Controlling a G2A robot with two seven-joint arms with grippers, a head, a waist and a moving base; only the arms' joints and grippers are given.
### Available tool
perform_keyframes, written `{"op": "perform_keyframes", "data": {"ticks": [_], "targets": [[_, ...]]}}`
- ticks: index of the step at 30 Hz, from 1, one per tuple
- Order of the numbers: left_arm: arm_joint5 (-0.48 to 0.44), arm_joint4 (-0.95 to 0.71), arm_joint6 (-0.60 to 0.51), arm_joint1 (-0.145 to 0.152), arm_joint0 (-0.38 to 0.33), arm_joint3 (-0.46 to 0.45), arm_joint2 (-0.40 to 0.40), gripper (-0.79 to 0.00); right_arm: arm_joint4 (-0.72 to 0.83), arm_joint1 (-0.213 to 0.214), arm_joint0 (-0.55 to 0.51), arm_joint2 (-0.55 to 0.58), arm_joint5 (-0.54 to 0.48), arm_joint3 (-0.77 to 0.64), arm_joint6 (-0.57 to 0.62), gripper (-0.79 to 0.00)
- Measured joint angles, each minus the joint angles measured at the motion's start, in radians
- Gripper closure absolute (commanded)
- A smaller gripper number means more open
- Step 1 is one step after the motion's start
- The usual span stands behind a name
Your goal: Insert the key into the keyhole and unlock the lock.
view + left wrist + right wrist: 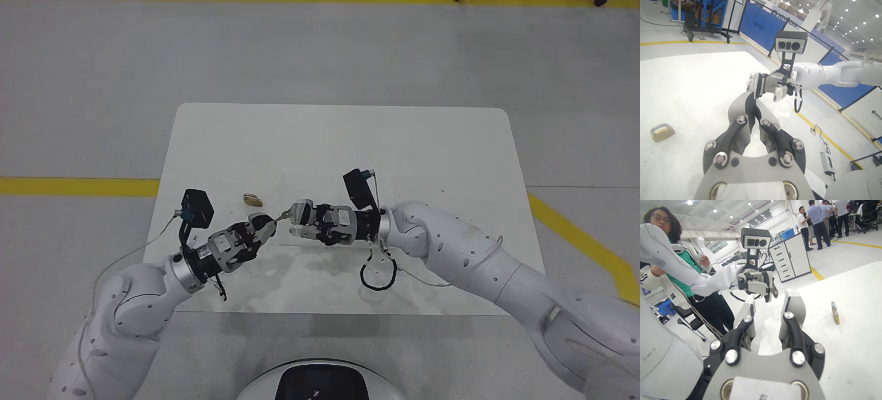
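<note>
On the white table (pixel 430 150), brass padlock (pixel 253 199), grey floor (pixel 300 50), yellow line (pixel 70 186) beyond

Small silver key (pixel 775 291), round head, pinched in the left gripper (pixel 753 102) up off the table (pixel 440 150). Brass lock (pixel 662 132) sits on the table off to the side, silver shackle (pixel 659 126) looks closed.

Both white arms angled inward, wrists near level, grippers nose to nose. Left gripper (pixel 262 226) pinched tight on a small silver metal key (pixel 775 292). Right gripper (pixel 770 296) jaws spread, facing it, just beside.
</note>
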Motion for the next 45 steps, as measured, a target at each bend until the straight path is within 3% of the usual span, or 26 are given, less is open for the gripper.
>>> {"op": "perform_keyframes", "data": {"ticks": [14,16,19,20,32,33,34,35,45], "targets": [[-0.002,0.025,-0.030,0.007,0.004,-0.004,0.017,0.000,0.037,-0.005,0.007,-0.002,0.000,0.000,0.060,-0.209],[0.000,0.028,-0.029,0.008,0.004,-0.004,0.020,0.000,0.041,-0.006,0.007,-0.004,0.000,0.000,0.068,-0.175],[0.004,0.030,-0.027,0.009,0.004,-0.006,0.024,0.000,0.048,-0.010,0.005,-0.006,0.000,0.001,0.081,-0.015],[0.005,0.031,-0.026,0.009,0.004,-0.006,0.025,0.000,0.049,-0.011,0.005,-0.006,0.000,0.002,0.085,0.000],[0.024,0.026,-0.003,0.012,0.011,-0.012,0.027,0.000,0.037,-0.011,-0.002,-0.003,0.000,0.004,0.085,0.000],[0.024,0.026,-0.003,0.012,0.012,-0.013,0.027,-0.126,0.036,-0.011,-0.003,-0.003,0.000,0.004,0.084,0.000],[0.025,0.025,-0.002,0.013,0.013,-0.014,0.027,-0.554,0.035,-0.011,-0.003,-0.002,0.000,0.004,0.083,0.000],[0.027,0.025,-0.001,0.013,0.014,-0.016,0.027,-0.785,0.032,-0.011,-0.004,-0.002,0.000,0.004,0.081,0.000],[0.061,0.026,0.064,0.017,0.036,-0.021,-0.023,-0.785,-0.022,0.010,-0.023,0.033,0.000,0.017,-0.002,0.000]]}}
